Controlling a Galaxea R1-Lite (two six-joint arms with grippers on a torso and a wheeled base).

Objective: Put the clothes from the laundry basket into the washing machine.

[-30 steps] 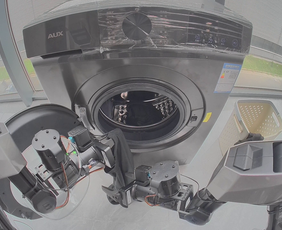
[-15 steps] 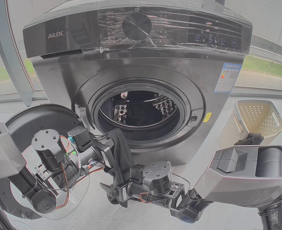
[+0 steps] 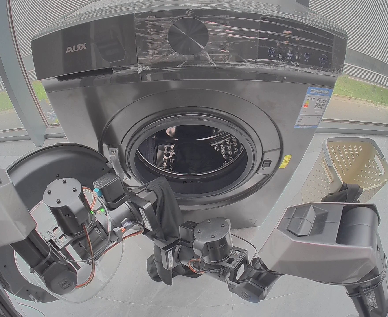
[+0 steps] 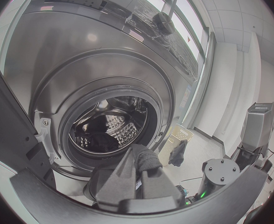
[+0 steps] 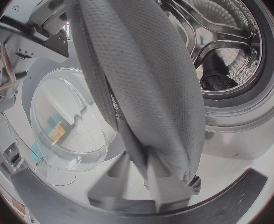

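Note:
A dark garment (image 3: 166, 208) hangs in front of the washing machine (image 3: 194, 93), just below its open drum (image 3: 193, 152). My left gripper (image 3: 152, 199) is shut on the garment's top end (image 4: 147, 160). My right gripper (image 3: 165, 260) sits lower down, and its fingers (image 5: 118, 175) press in on the garment's hanging end (image 5: 143, 78). More dark clothing (image 5: 216, 78) lies inside the drum. The cream laundry basket (image 3: 356, 161) stands to the machine's right with a dark cloth (image 3: 345, 193) draped over its front rim.
The round door (image 3: 53, 172) is swung open on the left, behind my left arm; its glass bowl (image 5: 68, 119) shows in the right wrist view. Pale floor tiles (image 3: 128, 293) spread below the grippers. Windows run behind the machine.
My right arm has moved left and slightly down to the hanging garment, and its open fingers have closed around the lower end. The left arm and the garment's top have stayed put.

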